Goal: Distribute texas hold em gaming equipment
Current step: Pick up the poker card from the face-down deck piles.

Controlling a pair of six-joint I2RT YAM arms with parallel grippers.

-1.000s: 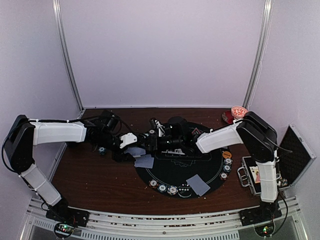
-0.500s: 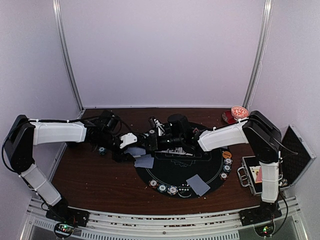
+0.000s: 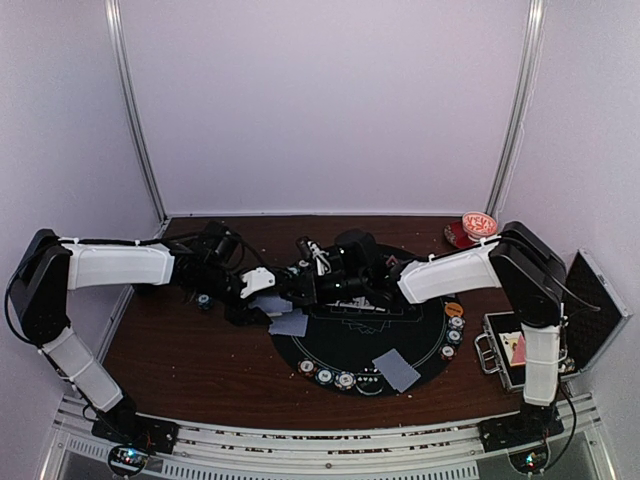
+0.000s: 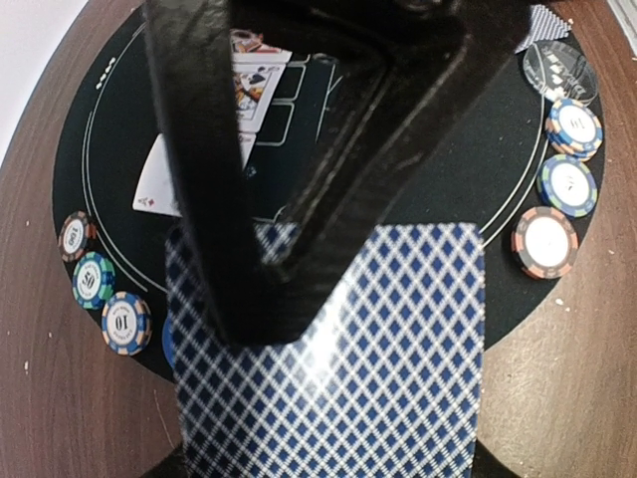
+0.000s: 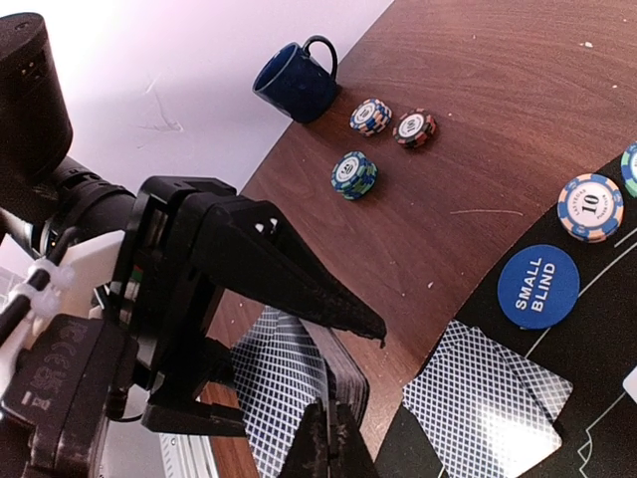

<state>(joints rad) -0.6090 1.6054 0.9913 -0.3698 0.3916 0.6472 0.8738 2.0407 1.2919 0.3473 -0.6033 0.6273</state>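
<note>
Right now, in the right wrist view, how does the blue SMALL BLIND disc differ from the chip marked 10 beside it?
The SMALL BLIND disc is plain blue with white words, while the chip marked 10 has a white centre with a number and a striped rim. The disc also looks wider than the chip. Both are round, lie flat face up, and do not touch each other.

Chips (image 3: 325,377) along mat (image 3: 420,340) near edge
</note>
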